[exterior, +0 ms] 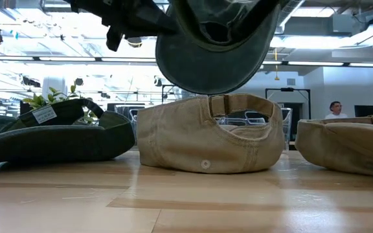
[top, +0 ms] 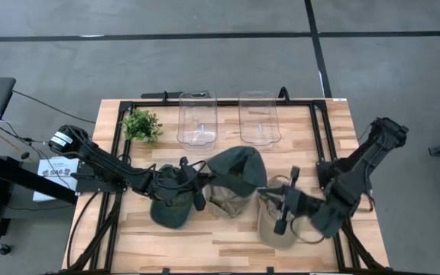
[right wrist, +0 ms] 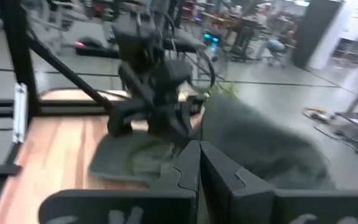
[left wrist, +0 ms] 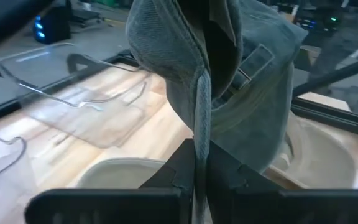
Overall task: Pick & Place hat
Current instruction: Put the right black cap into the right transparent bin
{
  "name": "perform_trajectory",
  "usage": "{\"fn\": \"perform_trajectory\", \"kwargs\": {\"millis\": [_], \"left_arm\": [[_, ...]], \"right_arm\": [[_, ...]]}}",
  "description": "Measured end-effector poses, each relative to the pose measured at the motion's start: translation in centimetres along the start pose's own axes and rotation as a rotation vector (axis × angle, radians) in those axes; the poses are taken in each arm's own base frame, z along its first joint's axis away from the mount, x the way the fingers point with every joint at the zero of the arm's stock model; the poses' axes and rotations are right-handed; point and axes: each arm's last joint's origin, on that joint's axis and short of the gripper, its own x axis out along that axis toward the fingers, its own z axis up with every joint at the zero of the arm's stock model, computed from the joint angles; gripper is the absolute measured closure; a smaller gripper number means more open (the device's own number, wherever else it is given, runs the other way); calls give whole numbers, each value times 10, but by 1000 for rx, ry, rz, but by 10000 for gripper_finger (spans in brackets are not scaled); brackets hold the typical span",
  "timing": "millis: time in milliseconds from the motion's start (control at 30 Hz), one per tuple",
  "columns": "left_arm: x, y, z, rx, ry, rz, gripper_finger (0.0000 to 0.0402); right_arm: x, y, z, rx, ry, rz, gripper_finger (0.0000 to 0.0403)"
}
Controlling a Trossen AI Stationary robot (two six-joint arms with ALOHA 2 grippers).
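My left gripper (top: 198, 189) is shut on a dark green hat (top: 239, 169), which hangs in the air over the table's middle (exterior: 212, 45). Under it a tan cap (exterior: 209, 139) rests on its lower rim. A second green hat (top: 170, 208) lies below the left arm, with a tag on it in the low view (exterior: 50, 139). A beige cap (top: 281, 223) lies toward the near right. My right gripper (top: 284, 205) stands above that beige cap, shut (right wrist: 197, 168), with nothing between its fingers. My left gripper pinches a thin fold of the dark green hat (left wrist: 201, 134) between its two fingers, coming roughly level from the table's left. The hat is lifted clear of the table. Its crown and back strap (left wrist: 253, 59) stand out beyond the fingertips.
Two clear plastic bins (top: 197, 118) (top: 258, 116) stand at the far side. A small potted plant (top: 142, 124) sits at the far left. Black frame rails (top: 319, 130) run round the tabletop. Bare wood shows along the near edge (top: 220, 248).
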Motion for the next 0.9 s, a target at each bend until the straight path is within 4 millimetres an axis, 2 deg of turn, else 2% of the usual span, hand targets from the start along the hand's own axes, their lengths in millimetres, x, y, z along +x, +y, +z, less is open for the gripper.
{"fn": "perform_trajectory", "kwargs": {"millis": [133,267,433,633,800,900], "left_arm": [[3,0,-5,52,0,53,380],[5,0,-6,126,9,32,380],[5,-2,-7,189,32,-53,380],[5,-2,-7,196,35,-59,380],[4,-3,-8,196,40,-80,380],[4,-3,-8,196,40,-81,380]], "right_arm": [[4,20,-28,-25,26,-63,397],[12,20,-30,-33,29,-111,378],[22,0,-9,-40,54,-52,327],[36,-25,7,-67,81,49,237],[43,-42,9,-124,177,42,163],[49,-49,5,-127,251,15,138]]}}
